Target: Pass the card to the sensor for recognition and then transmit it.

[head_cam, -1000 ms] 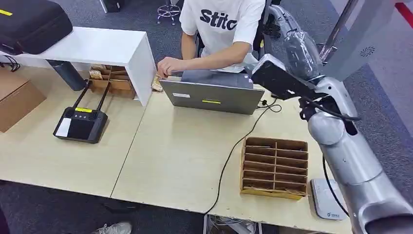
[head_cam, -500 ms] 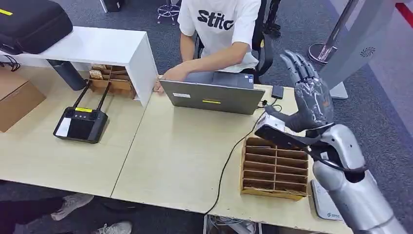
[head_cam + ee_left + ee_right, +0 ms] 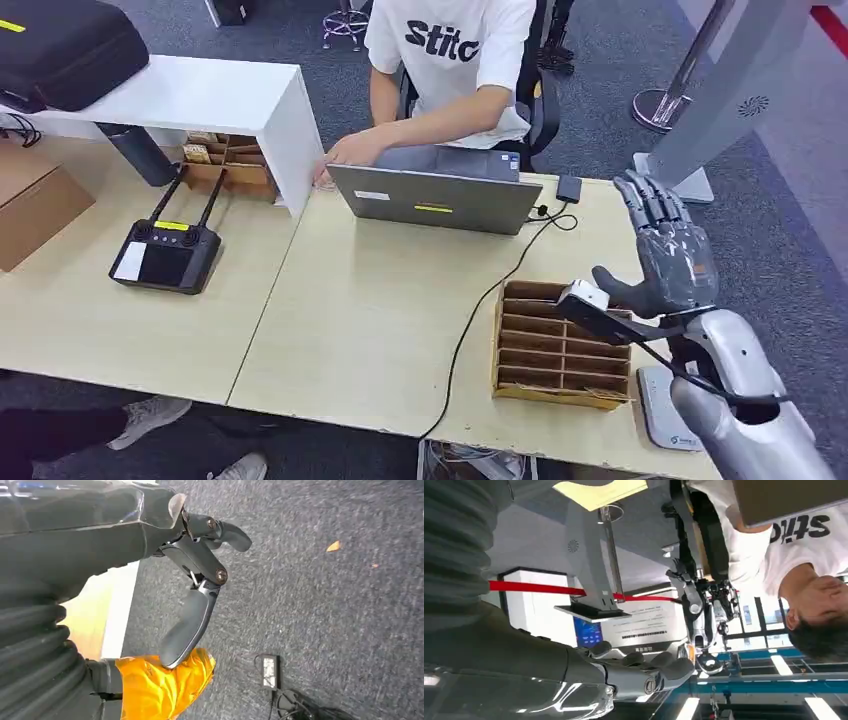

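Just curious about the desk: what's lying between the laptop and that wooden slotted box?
In the head view, a black cable runs over bare tabletop between the laptop and the wooden box.

I see the right hand (image 3: 668,252) raised, fingers spread and holding nothing, above the table's (image 3: 370,310) right edge, beside the cardboard divider tray (image 3: 562,345). A person (image 3: 450,70) works at the laptop (image 3: 436,198).

Pale wooden table (image 3: 380,320) bearing laptop (image 3: 435,200), slotted wooden organizer (image 3: 563,345), black controller (image 3: 165,253), perhaps a card reader (image 3: 665,410) lower right.
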You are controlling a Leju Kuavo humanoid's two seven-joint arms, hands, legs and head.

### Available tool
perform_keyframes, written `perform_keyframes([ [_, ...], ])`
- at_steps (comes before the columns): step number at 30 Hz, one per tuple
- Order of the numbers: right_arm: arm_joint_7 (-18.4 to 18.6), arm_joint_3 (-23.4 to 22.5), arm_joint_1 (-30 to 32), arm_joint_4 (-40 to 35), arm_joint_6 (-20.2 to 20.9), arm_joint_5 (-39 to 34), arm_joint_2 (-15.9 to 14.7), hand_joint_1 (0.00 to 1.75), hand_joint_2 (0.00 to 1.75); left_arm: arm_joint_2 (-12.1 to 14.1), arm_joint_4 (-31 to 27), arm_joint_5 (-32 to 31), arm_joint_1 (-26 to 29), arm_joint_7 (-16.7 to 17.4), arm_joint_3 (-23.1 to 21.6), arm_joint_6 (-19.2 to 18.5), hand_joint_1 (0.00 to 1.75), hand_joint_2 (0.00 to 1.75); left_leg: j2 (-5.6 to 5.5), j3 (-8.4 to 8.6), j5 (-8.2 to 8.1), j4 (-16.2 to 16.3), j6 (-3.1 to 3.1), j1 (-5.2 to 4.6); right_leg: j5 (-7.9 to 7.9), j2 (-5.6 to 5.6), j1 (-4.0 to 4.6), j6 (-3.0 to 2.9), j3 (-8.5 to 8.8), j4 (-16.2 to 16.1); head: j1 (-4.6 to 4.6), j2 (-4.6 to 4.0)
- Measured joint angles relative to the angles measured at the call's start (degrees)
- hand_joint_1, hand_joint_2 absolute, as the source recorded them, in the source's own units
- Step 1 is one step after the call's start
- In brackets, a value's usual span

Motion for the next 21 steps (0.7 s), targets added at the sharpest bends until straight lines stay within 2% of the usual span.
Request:
perform_keyframes([
  [3,0.15,-0.83,1.81,-0.02,0.24,-0.17,-0.48,0.00,1.75,-0.15,-1.73,6.67,2.84,4.63,-4.27,2.43,0.00,1.75,0.02,0.04,-0.01,0.00,0.00,-0.01,-0.04,0.00,0.00,0.04,0.03,-0.01,0.00,0.00],
  [7,0.74,-2.89,5.50,0.02,0.72,1.29,-1.38,0.00,1.75,-0.63,-5.08,14.51,8.06,10.53,-12.95,6.34,0.00,1.75,0.01,-0.01,-0.10,0.01,0.13,-0.03,-0.09,0.00,-0.03,0.12,0.03,-0.04,0.00,0.00],
  [11,0.88,-3.85,6.79,0.22,2.43,1.71,-1.86,0.00,1.75,-0.72,-7.04,15.44,10.07,11.55,-18.29,6.84,0.00,1.75,0.02,-0.02,-0.13,0.01,0.17,-0.04,-0.11,-0.01,-0.04,0.13,0.03,-0.06,0.02,0.00],
  [21,1.23,-4.44,7.78,0.70,5.27,2.08,-2.06,0.00,1.75,-0.96,-8.63,14.90,11.53,12.47,-21.82,6.12,0.00,1.75,0.04,0.01,-0.12,0.00,0.16,-0.03,-0.10,-0.01,-0.03,0.13,0.04,-0.05,0.00,0.00],
])
